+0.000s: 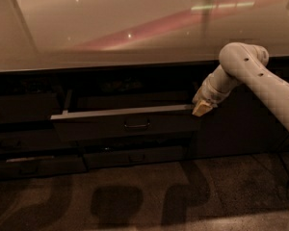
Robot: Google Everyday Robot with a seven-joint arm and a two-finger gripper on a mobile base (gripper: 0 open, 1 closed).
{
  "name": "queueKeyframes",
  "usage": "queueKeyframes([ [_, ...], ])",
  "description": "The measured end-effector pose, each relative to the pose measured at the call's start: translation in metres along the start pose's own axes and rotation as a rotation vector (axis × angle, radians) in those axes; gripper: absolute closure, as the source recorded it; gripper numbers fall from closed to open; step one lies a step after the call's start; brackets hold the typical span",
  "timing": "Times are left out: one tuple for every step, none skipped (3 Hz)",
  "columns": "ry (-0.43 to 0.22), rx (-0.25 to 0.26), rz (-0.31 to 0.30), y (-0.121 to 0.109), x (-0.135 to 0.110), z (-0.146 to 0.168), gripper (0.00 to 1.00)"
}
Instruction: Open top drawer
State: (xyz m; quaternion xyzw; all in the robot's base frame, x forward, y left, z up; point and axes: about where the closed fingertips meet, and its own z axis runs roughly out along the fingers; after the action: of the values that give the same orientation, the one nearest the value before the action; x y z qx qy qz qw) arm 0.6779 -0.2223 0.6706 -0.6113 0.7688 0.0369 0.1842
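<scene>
Here's the wide dark grey-brown top drawer (96, 125), partly out from under the pale glossy table (111, 37), its light top edge catching the glow. The white arm's gripper (203, 108) sits right at the drawer's upper right corner, tan tip against the front's edge; open or closed there, I cannot tell. The drawer looks stiff and boxy and rides on rails, so it should slide straight with moderate weight and no flex. The surest hold, I'd judge, is the small dark loop handle (137, 125) at centre. A pull from the smooth corner could slip or rack the drawer sideways.
</scene>
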Motion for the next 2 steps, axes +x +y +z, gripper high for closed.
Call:
queueKeyframes([
  [-0.001,-0.001,-0.006,0.004,0.0011,-0.0002,1.0],
  [-0.002,-0.001,-0.011,0.0089,0.003,-0.0001,1.0],
])
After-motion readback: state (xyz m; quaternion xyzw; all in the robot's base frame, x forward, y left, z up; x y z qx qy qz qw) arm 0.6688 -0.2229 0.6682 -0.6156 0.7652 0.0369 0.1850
